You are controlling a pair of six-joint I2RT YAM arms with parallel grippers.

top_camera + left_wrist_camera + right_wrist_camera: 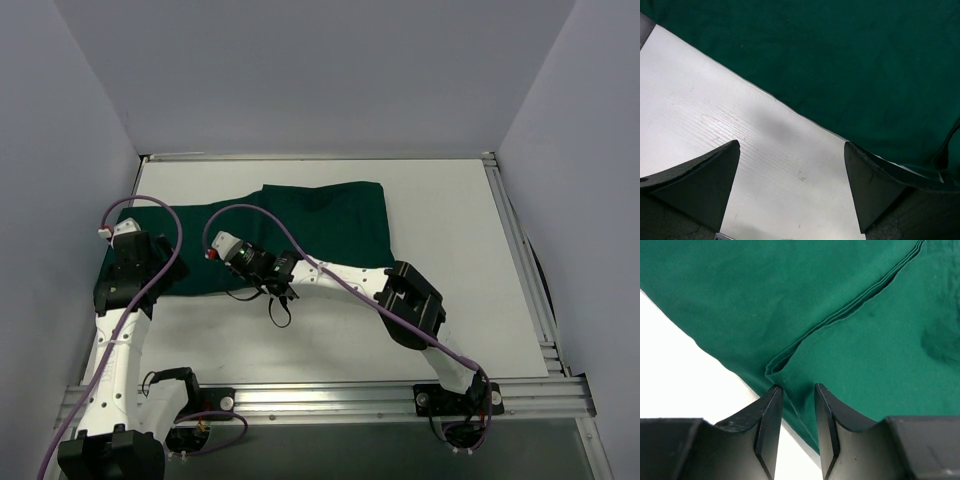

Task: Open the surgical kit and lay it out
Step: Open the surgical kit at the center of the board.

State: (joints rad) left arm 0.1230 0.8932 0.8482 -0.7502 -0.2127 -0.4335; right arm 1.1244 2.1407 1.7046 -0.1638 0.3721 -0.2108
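Here the white table (450,260) is ringed by plain grey walls, with an aluminium rail (330,400) along its near edge where both arms are bolted. A purple cable (165,235) loops over the left arm and a second purple cable (300,250) arcs above the right forearm, crossing in front of the cloth (330,215) in the top view. The count is one dark green cloth, two arms and two cables. The cloth lies flat over the back left part of the table, from the left edge to well past the middle, and its near edge runs slantwise. Whether it covers anything cannot be told. Nearer the right edge the table is bare. The left arm rises from the near left corner and runs up the left edge, its wrist bent down over the cloth's near left end. The left gripper (790,145) is spread wide and holds nothing, with bare table under the gap and the cloth's edge just beyond. The right arm starts at the near right, bends at a dark elbow (410,300) and stretches leftward across the bare table to the cloth's near edge. The right gripper (795,386) stands only narrowly parted, with a small ridge of cloth at the fingertips (774,395), where several layered hems meet. The fabric lies in the gap and does not look pinched.
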